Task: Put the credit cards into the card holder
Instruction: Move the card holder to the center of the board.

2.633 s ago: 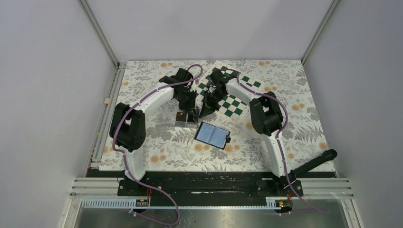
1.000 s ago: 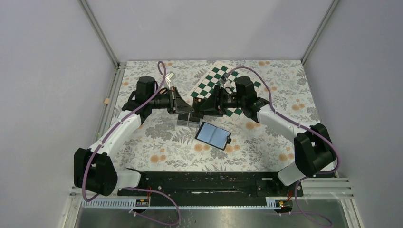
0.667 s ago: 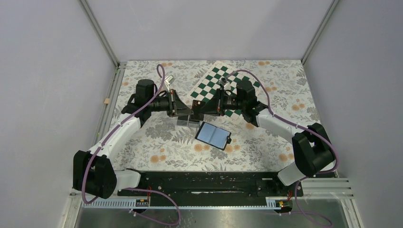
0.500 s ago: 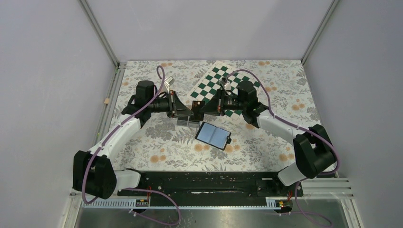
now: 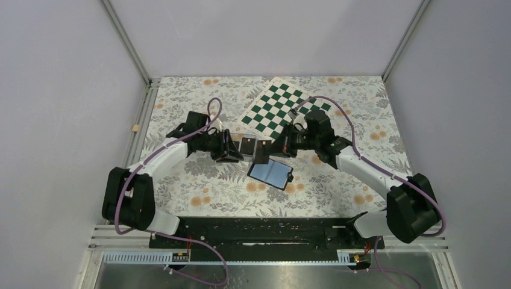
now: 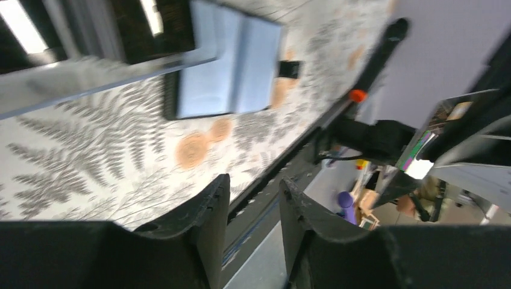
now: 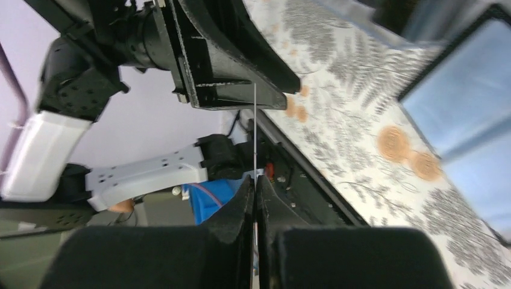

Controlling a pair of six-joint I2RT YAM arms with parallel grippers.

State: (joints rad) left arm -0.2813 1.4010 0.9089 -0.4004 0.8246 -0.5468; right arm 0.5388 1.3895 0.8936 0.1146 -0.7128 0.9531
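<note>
right gripper (image 7: pixel 254 185) clamps a thin dark credit card (image 5: pixel 261 155), just beside the open black bifold card holder (image 5: pixel 270 173). left gripper (image 6: pixel 253 188) stands narrowly parted, empty.

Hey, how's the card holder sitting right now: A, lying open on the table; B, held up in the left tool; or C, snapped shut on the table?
A: the card holder lies spread open on the floral cloth, both inner halves facing up.
</note>
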